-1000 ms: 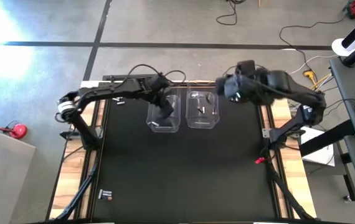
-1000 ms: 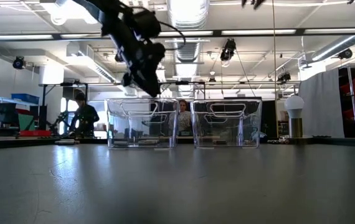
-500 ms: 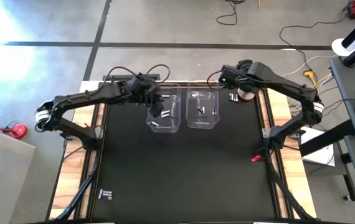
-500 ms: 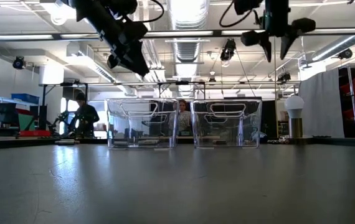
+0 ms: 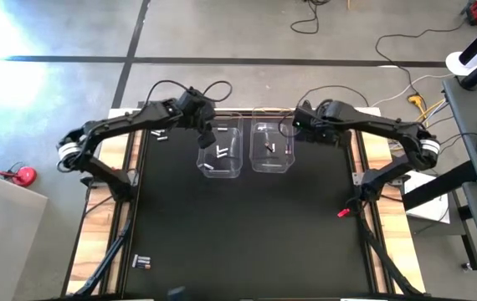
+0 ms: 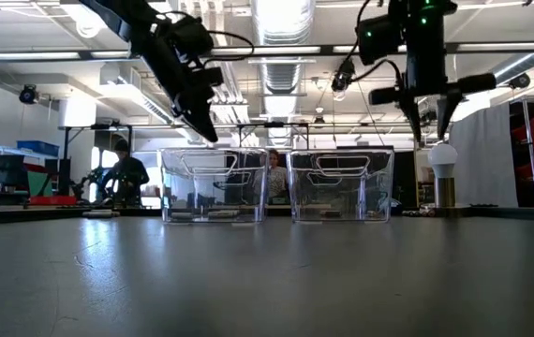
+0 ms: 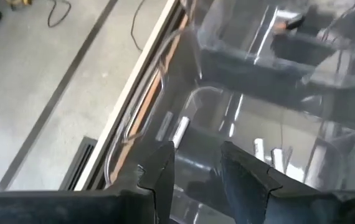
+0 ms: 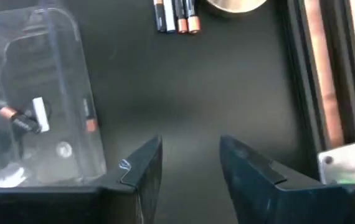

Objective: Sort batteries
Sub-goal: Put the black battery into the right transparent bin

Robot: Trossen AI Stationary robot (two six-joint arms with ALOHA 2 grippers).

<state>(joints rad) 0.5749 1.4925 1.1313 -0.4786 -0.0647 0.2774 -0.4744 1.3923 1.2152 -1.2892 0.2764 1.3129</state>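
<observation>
Black matting covers the bench [image 5: 238,234], presumably so the small pale and copper-tipped cells stand out and do not roll. At the near left corner a few batteries [image 5: 142,262] lie together, well apart from both arms and not yet sorted. Farther along the left side, at the far edge, another small cluster [image 5: 161,135] lies just beside the left arm. The left pincer [image 5: 207,134] hangs over the far left corner of the left bin [image 5: 220,151], its fingers [image 7: 159,177] parted a little with nothing between them; I judge it sits there because that bin takes one kind of cell, and several white batteries [image 5: 220,151] already lie loose on its floor. Next comes the right bin [image 5: 272,148], touching or nearly touching its neighbour, so that the two sorts are kept apart; it holds a few cells [image 8: 31,118], among them dark ones with copper ends. Just right of that bin the right pincer [image 5: 304,125] hovers over bare mat, jaws part open and empty, pointed towards a row of unsorted batteries [image 8: 176,14] at the far right, beside a round metal base [image 8: 233,5], likely its next pick.
</observation>
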